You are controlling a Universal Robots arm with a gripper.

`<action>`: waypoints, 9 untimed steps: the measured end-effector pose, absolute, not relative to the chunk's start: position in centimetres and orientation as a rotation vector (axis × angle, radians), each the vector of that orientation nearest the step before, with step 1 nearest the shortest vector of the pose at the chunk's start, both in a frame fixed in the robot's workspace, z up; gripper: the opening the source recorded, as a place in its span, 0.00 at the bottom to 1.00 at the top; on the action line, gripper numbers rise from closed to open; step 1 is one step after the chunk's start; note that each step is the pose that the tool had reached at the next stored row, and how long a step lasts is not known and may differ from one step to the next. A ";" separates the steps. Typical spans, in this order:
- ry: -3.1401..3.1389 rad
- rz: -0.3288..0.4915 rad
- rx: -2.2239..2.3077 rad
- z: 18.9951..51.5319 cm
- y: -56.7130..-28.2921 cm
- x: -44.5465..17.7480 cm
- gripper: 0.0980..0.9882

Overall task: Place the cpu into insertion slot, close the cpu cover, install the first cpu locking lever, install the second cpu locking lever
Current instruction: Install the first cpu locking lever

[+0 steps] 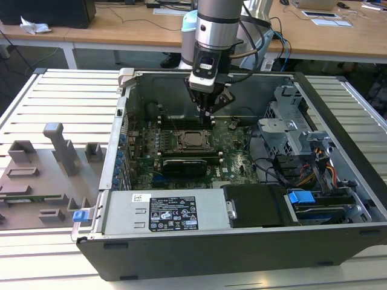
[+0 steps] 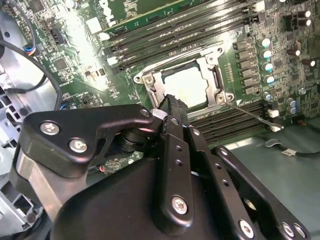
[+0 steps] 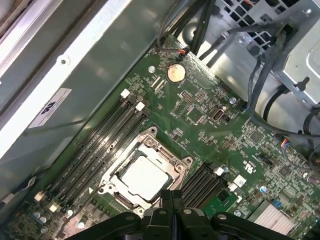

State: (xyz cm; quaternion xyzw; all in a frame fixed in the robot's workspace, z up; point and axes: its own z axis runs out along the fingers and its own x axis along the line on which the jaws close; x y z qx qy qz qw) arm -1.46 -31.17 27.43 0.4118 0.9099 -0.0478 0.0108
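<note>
Tool (image 3: 172, 193) pinched narrow, nothing between tips — just beside cpu (image 3: 144, 176), framed by cpu cover (image 3: 116, 172).

1. In the second wrist view, the gripper (image 2: 171, 102) hides one edge of the cpu cover (image 2: 150, 84) from me.
2. The exterior view's upper edge cuts off the arm (image 1: 217, 18).
3. There, I cannot make out detail at the insertion slot (image 1: 195, 139); it is too small.
</note>
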 end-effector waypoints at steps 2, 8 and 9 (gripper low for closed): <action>2.848 -0.149 1.263 27.4 -31.2 -1.5 0.01; 2.881 -0.148 1.179 27.4 -31.2 -1.5 0.01; 2.886 -0.148 1.165 27.4 -31.2 -1.5 0.01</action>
